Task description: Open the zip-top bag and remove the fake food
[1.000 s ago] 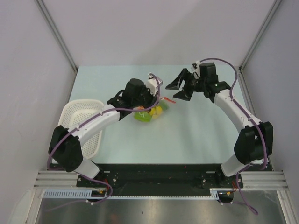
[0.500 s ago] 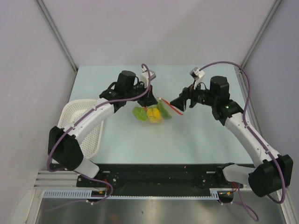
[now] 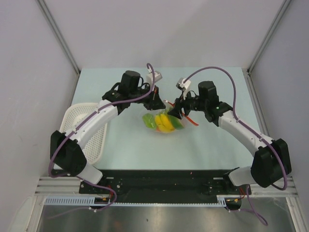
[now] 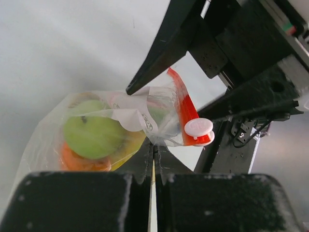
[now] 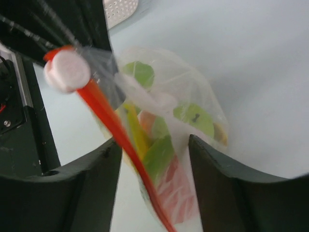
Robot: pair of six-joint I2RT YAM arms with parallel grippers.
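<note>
The zip-top bag [image 3: 161, 123] is held above mid-bench [image 3: 212, 140], with the left tool [image 4: 153, 151] clamped on its film. The right tool [image 5: 153, 145] is spread astride the red zip strip [image 5: 110, 121] and is not yet gripping. Risk noted: the film may slip or tear under pull, dropping the fake food [image 4: 91, 135].

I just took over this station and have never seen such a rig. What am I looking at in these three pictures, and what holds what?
Two robot arms are bolted at the near edge of a table, each ending in a two-finger pincer. The wide picture looks down from above and behind them; the other two come from cameras on the wrists. A white basket sits at the left. The left pincer is shut on the top of a clear zip-top bag holding fake food. The right pincer is open, straddling the bag near its red zip strip and white slider.
</note>
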